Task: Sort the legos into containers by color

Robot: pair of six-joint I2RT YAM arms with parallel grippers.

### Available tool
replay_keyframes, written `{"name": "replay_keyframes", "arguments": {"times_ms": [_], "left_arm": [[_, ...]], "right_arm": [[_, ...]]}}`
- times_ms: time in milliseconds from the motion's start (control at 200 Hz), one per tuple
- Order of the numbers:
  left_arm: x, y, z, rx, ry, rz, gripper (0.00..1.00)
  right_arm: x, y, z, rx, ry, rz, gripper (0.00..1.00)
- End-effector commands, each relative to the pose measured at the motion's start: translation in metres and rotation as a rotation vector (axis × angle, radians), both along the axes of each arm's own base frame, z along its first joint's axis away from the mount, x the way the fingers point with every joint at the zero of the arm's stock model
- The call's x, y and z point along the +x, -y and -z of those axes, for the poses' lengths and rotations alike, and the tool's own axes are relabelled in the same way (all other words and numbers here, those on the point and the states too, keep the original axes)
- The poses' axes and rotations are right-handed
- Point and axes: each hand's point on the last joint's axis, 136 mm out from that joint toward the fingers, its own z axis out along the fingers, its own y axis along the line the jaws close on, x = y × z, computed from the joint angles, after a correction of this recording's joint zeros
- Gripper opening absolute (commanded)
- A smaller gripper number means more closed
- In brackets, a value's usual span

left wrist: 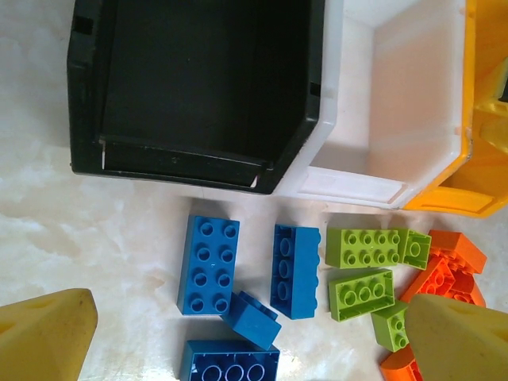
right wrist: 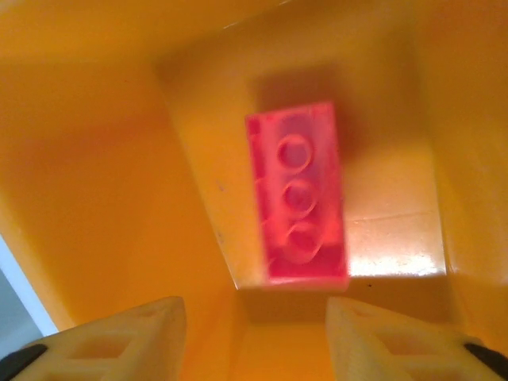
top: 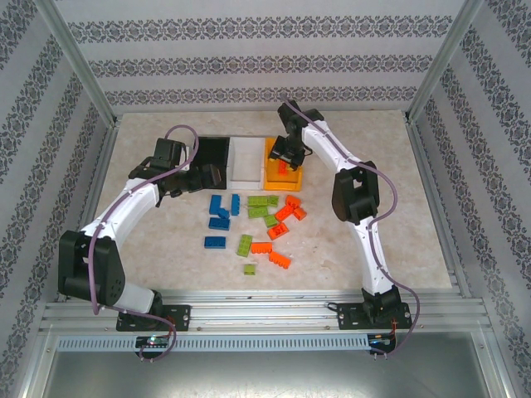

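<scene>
We're seeing the white bin point(top: 246, 157) sitting against the orange bin's point(top: 284, 183) left side, with the black bin point(top: 217, 149) beyond that. The right gripper point(right wrist: 254, 311) is hanging over the orange bin, jaws released and gripping nothing. The left gripper point(left wrist: 250, 305) is hovering wide open, front-left of it. An orange-red brick point(right wrist: 300, 194) is showing blurred inside it. The loose legos point(top: 253, 220) are lying just in front.

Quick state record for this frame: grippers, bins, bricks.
left gripper: open, above blue bricks near black bin
right gripper: open, over orange bin
orange bin: one red brick inside, blurred
black bin: empty
white bin: empty
table: blue bricks, green bricks, orange bricks unsorted
</scene>
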Motion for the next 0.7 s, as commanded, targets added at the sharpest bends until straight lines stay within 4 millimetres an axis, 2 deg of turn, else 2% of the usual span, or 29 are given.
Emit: {"name": "replay_keyframes", "arguments": {"times_ms": [0, 75, 195, 270, 335, 415, 485, 615, 694], "left_arm": [[0.003, 0.0, 0.002, -0.025, -0.009, -0.014, 1.0], [0.005, 0.001, 0.002, -0.027, -0.008, -0.012, 1.0], [0.008, 0.002, 0.001, -0.03, -0.005, -0.009, 1.0], [0.009, 0.003, 0.002, -0.036, -0.007, -0.003, 1.0], [0.011, 0.005, 0.003, -0.043, -0.008, 0.001, 1.0], [0.013, 0.006, 0.005, -0.05, -0.007, 0.003, 1.0], [0.015, 0.008, 0.008, -0.059, -0.01, 0.007, 1.0], [0.02, 0.013, 0.012, -0.082, -0.021, 0.018, 1.0], [0.025, 0.015, 0.012, -0.087, -0.023, 0.025, 1.0]], "right_arm": [[-0.004, 0.006, -0.018, -0.017, 0.019, -0.012, 0.56], [-0.001, 0.001, -0.036, 0.002, 0.068, -0.026, 0.56], [-0.004, -0.008, -0.08, 0.061, 0.173, -0.119, 0.57], [-0.017, -0.007, -0.099, 0.058, 0.216, -0.19, 0.57], [-0.036, 0.005, -0.102, 0.02, 0.209, -0.236, 0.57], [-0.067, 0.021, -0.089, -0.016, 0.153, -0.284, 0.57], [-0.094, 0.033, -0.07, -0.032, 0.091, -0.32, 0.56], [-0.137, 0.037, -0.033, -0.045, 0.004, -0.413, 0.55], [-0.152, 0.039, -0.012, -0.1, -0.027, -0.475, 0.56]]}}
